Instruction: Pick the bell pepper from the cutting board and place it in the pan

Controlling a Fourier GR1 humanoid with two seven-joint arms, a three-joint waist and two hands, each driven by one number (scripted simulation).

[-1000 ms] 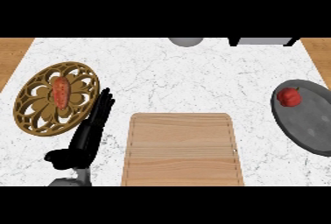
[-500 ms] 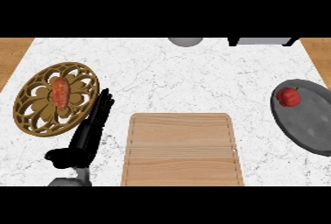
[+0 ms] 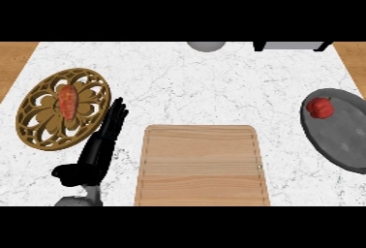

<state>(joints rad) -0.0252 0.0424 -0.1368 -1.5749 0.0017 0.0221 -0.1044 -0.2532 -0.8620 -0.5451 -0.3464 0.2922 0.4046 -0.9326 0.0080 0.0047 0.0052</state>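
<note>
Left hand (image 3: 91, 157) is at the lower left of the head view, forearm coming in from the bottom edge. Fingers (image 3: 114, 114) are straight and pressed together, pointing up and slightly right. The thumb sticks out to the left and I'm holding nothing.

My fingertips end just beside the right rim of the brown openwork plate (image 3: 44, 138). Can't tell whether they touch it. An orange-red oblong vegetable (image 3: 68, 99) lies on that plate, upper middle. Can't say what kind.

The red bell pepper (image 3: 320, 107) is inside the grey pan (image 3: 346, 143), sitting in its upper-left part close to the rim. The pan is at the right edge of the white marble counter (image 3: 214, 82) and is partly cut off by the frame.

The wooden cutting board (image 3: 202, 164) is centre-bottom, between my hand and the pan. It's just right of my palm and well apart from the pepper.

At the top edge there's a grey round object (image 3: 205, 45), only partly in frame. Right of it is a grey-and-black object (image 3: 289, 45), cropped too much to identify.
</note>
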